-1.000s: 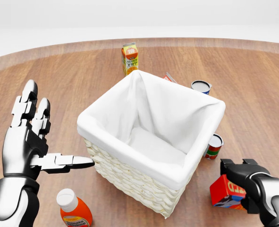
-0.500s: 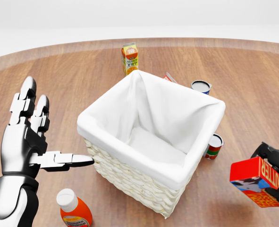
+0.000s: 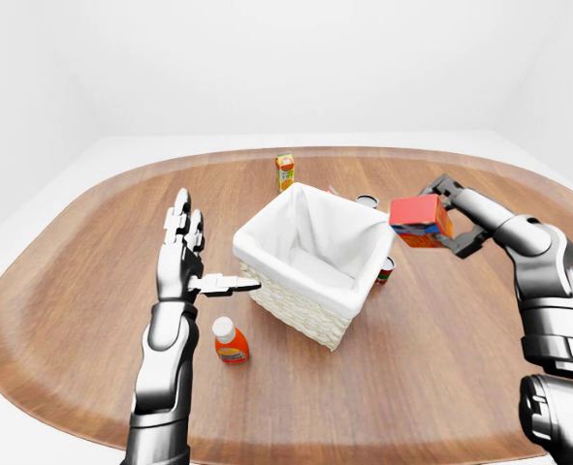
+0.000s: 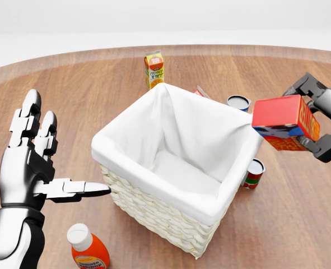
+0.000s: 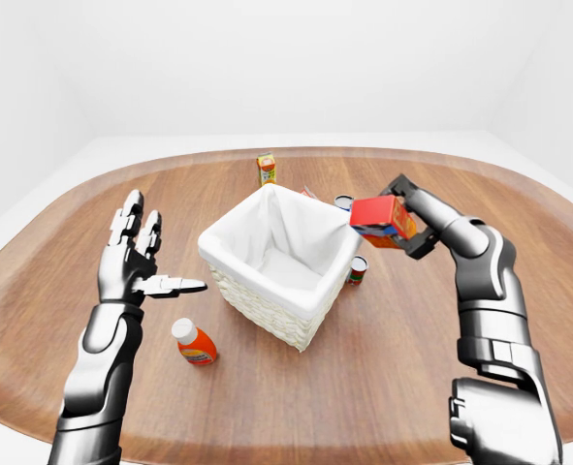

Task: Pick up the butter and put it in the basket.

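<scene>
1. Butter (image 4: pixel 281 122), a red box with blue and orange print, sits clamped in the right hand (image 4: pixel 322 120), held in the air just beside the right rim of the basket (image 4: pixel 154 199) in the head view, at about rim height and tilted.
2. Fingers of the right hand wrap the far end of the box, one above and others below it; the box's red face points toward the basket.
3. Basket stands on the wooden worktop (image 4: pixel 87 95) near the middle of the head view; it is woven, pale, lined with white cloth, and nothing shows inside it.
4. Left hand (image 4: pixel 33 162) is raised at the left of the head view, spread apart and empty, two fingers pointing up and the thumb pointing toward the basket's left wall, near it but not touching.
5. Orange bottle (image 4: pixel 87 249) with a white cap stands on the worktop below the left hand.
6. Juice carton (image 4: pixel 154 69) stands upright above the basket in the head view.
7. Two cans sit to the right of the basket: one (image 4: pixel 238 102) near its upper right corner, another (image 4: pixel 254 173) partly hidden by its right wall.
</scene>
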Available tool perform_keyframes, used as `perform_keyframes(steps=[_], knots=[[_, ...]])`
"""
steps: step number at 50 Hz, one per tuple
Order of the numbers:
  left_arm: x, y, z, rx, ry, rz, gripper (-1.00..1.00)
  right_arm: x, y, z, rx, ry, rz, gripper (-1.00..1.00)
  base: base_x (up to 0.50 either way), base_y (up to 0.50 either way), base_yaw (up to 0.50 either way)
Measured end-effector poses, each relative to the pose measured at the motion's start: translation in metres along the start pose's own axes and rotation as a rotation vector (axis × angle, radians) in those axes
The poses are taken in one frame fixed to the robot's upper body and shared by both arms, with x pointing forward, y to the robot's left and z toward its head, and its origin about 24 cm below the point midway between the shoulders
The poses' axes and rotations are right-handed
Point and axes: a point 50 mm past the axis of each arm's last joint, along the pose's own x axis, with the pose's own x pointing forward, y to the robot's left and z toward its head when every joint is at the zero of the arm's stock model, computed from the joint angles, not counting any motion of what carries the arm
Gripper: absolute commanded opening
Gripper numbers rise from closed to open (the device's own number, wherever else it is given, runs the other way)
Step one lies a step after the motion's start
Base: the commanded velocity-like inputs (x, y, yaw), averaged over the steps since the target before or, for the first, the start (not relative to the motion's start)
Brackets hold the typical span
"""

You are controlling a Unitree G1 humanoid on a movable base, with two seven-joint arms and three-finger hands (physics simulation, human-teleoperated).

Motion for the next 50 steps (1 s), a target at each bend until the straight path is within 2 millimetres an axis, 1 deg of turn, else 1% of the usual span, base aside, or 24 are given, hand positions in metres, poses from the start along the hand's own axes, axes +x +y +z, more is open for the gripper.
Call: perform_keyframes(steps=[8,14,20,27,36,45,50], knots=[[0.0,0.0,0.0,0.0,-0.001,0.001,1.0,0.004,-0.021,0.04,-0.006,-0.148,-0.09,-1.0,0.0,0.0,0.0],[0.0,0.001,0.0,0.0,-0.001,0.002,1.0,0.003,-0.031,0.066,-0.01,-0.25,-0.136,-1.0,0.0,0.0,0.0],[0.0,0.001,0.001,0.0,-0.003,0.003,1.0,0.001,-0.032,0.089,0.01,-0.354,-0.163,-1.0,0.0,0.0,0.0],[0.001,0.001,0.002,-0.001,-0.006,0.004,1.0,-0.001,-0.026,0.112,0.078,-0.487,-0.177,-1.0,0.0,0.0,0.0],[0.001,0.002,0.002,-0.002,-0.007,0.005,1.0,-0.002,-0.015,0.129,0.226,-0.585,-0.173,-1.0,0.0,0.0,0.0],[0.001,0.002,0.002,-0.002,-0.008,0.005,1.0,-0.001,0.0,0.138,0.354,-0.609,-0.139,-1.0,0.0,0.0,0.0],[0.001,0.002,0.002,-0.002,-0.008,0.005,1.0,-0.002,0.008,0.141,0.389,-0.629,-0.125,-1.0,0.0,0.0,0.0]])
